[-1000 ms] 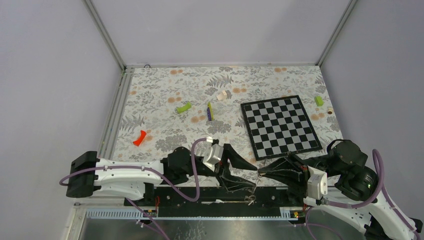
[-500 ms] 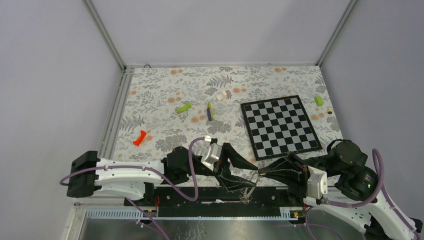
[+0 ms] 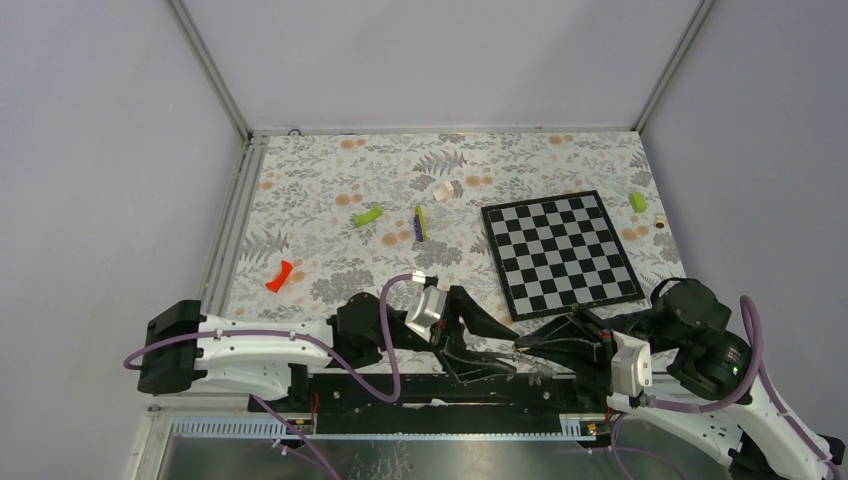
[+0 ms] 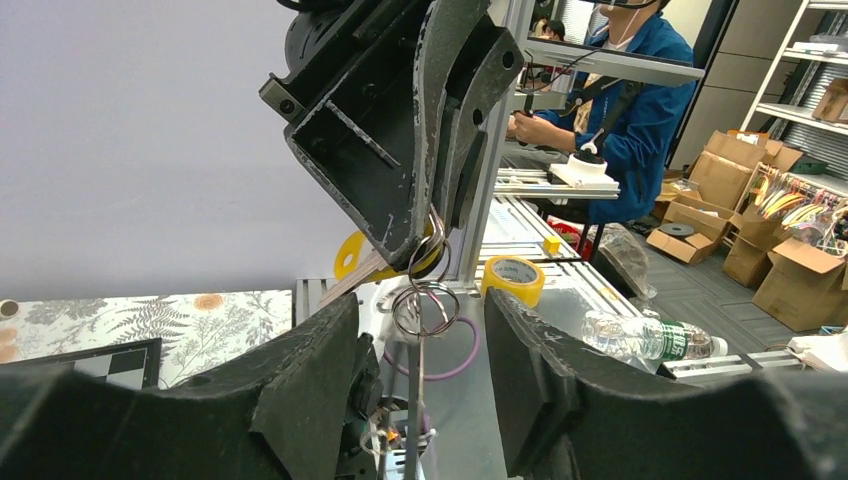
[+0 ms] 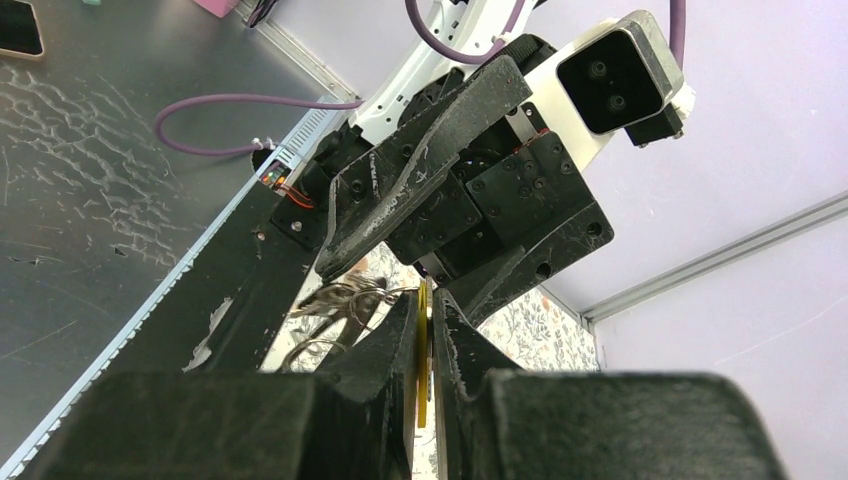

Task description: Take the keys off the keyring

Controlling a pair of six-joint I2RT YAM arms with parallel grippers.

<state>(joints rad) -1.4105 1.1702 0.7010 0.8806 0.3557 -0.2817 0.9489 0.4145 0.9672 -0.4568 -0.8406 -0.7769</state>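
In the right wrist view my right gripper (image 5: 423, 325) is shut on a yellow key tag (image 5: 423, 360), held edge-on between the pads. Small silvery rings and a bunch of keys (image 5: 340, 298) hang just beyond it. In the left wrist view the right gripper (image 4: 412, 248) holds the yellow tag (image 4: 350, 266) above my left gripper (image 4: 418, 335). The left jaws stand wide apart. The keyring (image 4: 418, 400) shows as open round loops between them, touching neither. In the top view both grippers (image 3: 490, 352) (image 3: 522, 350) meet at the near table edge.
The chessboard (image 3: 560, 252) lies at the right. Lime-green blocks (image 3: 367, 215) (image 3: 637, 201), a yellow-green and purple stick (image 3: 420, 222), a small white object (image 3: 447, 189) and a small red piece (image 3: 280, 276) lie on the floral table. The black base rail (image 3: 400, 385) runs under the grippers.
The hanging ring and keys, seen below the grippers earlier, have risen to between them. The right gripper has stayed in place.
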